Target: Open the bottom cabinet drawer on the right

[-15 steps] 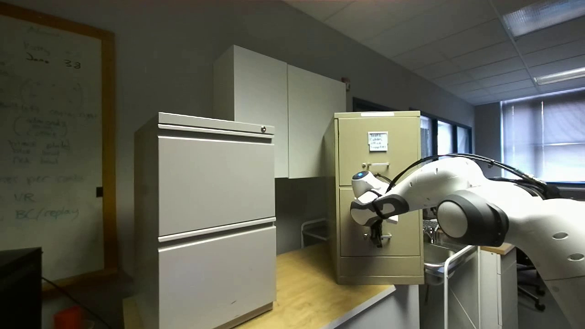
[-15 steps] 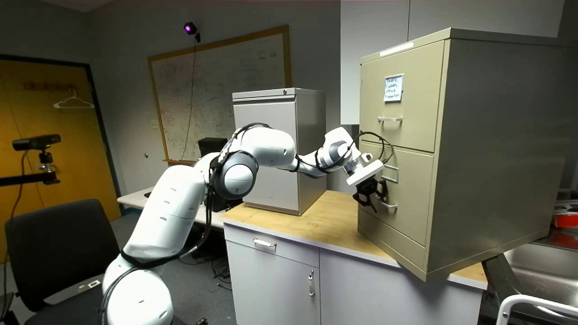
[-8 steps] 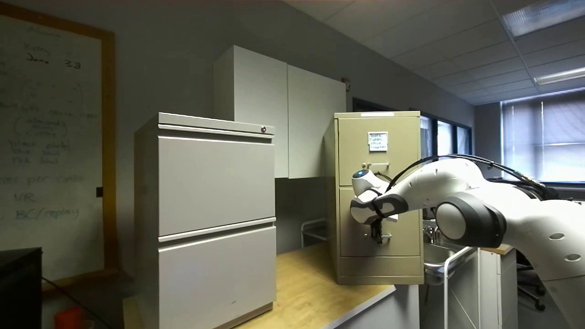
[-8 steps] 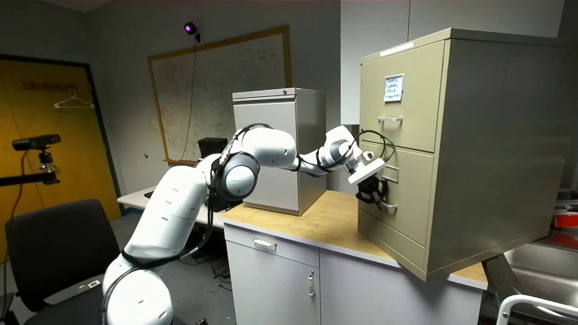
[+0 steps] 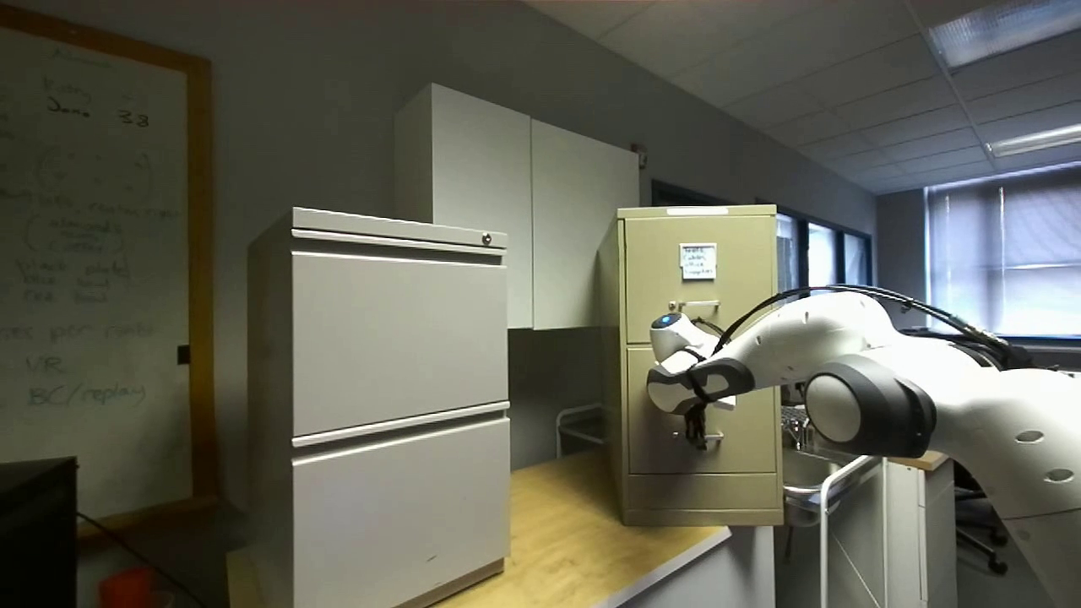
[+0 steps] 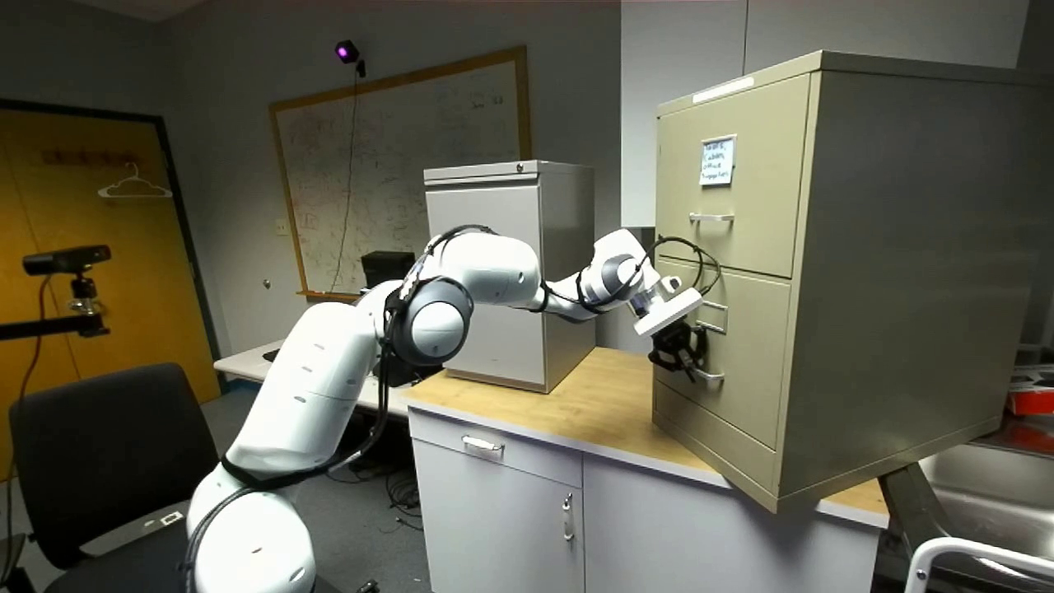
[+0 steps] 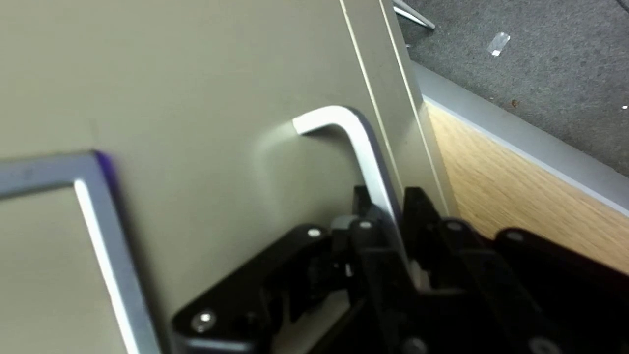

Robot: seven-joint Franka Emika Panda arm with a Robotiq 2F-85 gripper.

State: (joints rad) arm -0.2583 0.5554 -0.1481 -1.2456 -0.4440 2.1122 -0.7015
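Note:
The bottom cabinet drawer is the lower beige drawer front (image 5: 752,426) of the beige filing cabinet (image 6: 906,247). It shows in both exterior views (image 6: 753,350) and fills much of the wrist view (image 7: 196,93). It sits flush and closed. Its metal bar handle (image 7: 361,147) runs down between my fingers in the wrist view; its free end shows in an exterior view (image 6: 715,376). My gripper (image 7: 388,194) is shut on the handle, one black finger on each side. The gripper also shows in both exterior views (image 5: 695,441) (image 6: 692,372). The handle's other end is hidden behind the fingers.
The upper drawer (image 6: 757,239) has a label card and its own handle. An empty metal label frame (image 7: 105,255) sits above the gripped handle. A light-grey cabinet (image 5: 397,338) stands on the same wooden counter (image 6: 589,403). A sink (image 6: 980,494) and white rail lie beside it.
Over the last second my gripper's fingers have come together around the handle. Between half a second ago and now nothing visibly moves. The drawer has not moved.

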